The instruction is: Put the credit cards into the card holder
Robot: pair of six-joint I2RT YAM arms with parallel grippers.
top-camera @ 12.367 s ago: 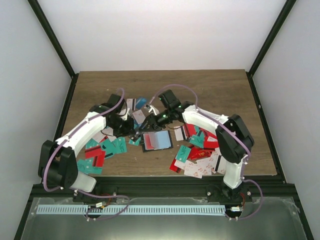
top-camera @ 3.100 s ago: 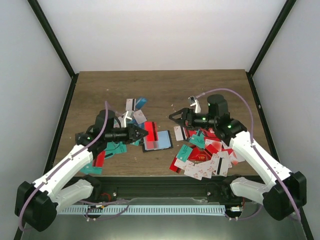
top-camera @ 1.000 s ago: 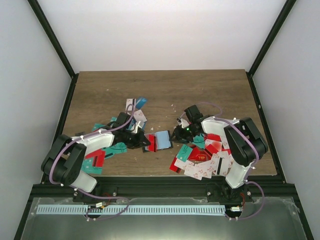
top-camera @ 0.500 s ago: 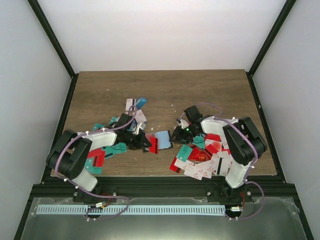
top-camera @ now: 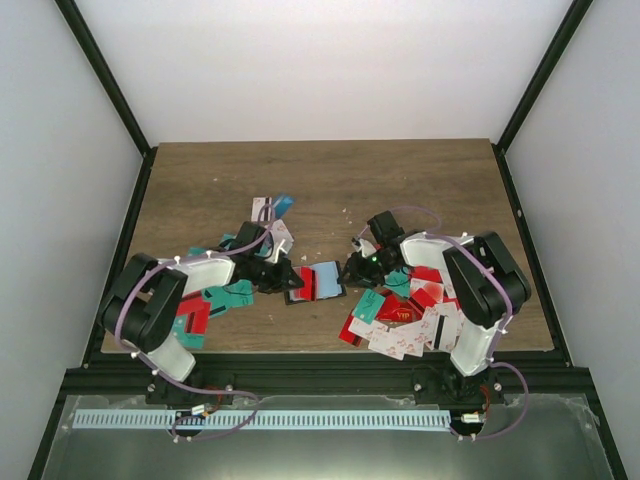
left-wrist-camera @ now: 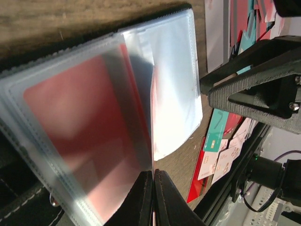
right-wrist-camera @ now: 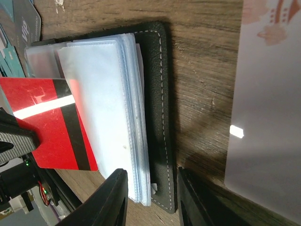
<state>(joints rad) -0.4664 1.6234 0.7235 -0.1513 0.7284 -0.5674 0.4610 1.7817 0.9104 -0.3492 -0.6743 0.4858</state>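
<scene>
The black card holder [top-camera: 320,281] lies open at the table's middle, its clear sleeves [right-wrist-camera: 101,94] fanned over the black cover [right-wrist-camera: 157,94]. My left gripper [top-camera: 288,274] is shut on a red credit card [right-wrist-camera: 49,127] with a black stripe. The card sits partly inside a clear sleeve [left-wrist-camera: 94,122], with the left gripper [left-wrist-camera: 153,173] pinching its edge. My right gripper [top-camera: 352,268] stands open. The right gripper [right-wrist-camera: 150,173] has one finger on each side of the holder's near edge. More credit cards [top-camera: 400,315] lie scattered.
Loose cards lie in a heap at the left [top-camera: 210,298], a bigger heap at the right front, and a few at the back [top-camera: 272,212]. A pale card [right-wrist-camera: 268,117] lies just right of the holder. Bare wood [top-camera: 330,175] stretches behind.
The red card and my left gripper have shifted slightly right, further over the holder. The left arm has folded in closer. The right gripper has stayed at the holder's right edge.
</scene>
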